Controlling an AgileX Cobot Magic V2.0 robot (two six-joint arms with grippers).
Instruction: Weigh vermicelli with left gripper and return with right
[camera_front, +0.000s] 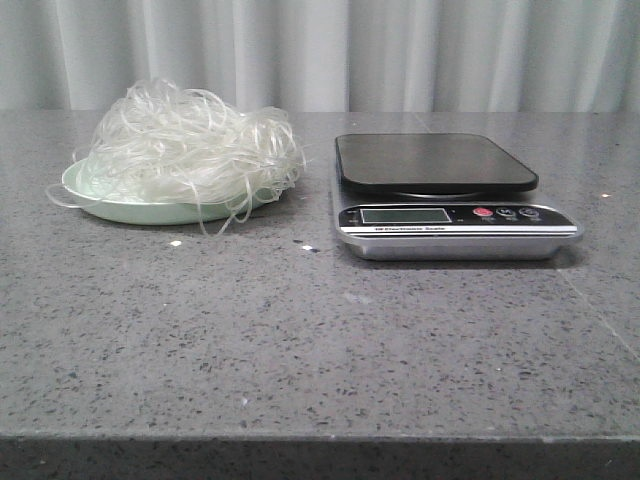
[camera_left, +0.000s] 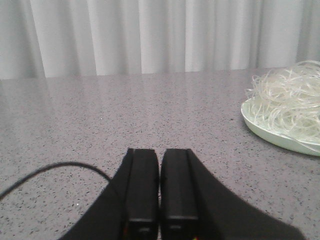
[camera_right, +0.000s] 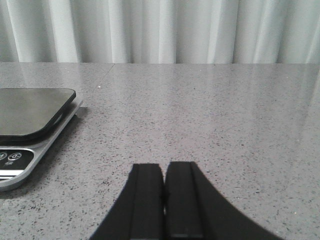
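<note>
While the vermicelli (camera_front: 185, 140) lay heaped on the pale green plate (camera_front: 150, 211) at the left of the front view, the scale (camera_front: 450, 195) at the right carried nothing on its dark platform (camera_front: 435, 161). Its display (camera_front: 406, 215) read too small for us to tell. Loose strands hung over the plate's rim onto the grey counter (camera_front: 320, 340).

We had our left gripper (camera_left: 159, 200) low over the counter in its wrist view, jaws pressed together on nothing, the plate at the right edge of that frame. Our right gripper (camera_right: 164, 200) sat likewise, jaws closed and empty, the scale at the left edge of its frame.

We judged that this fit 2 stages equally: noodles waiting on the plate to be weighed, or noodles back on the plate once weighed. The pictures did not settle which.
</note>
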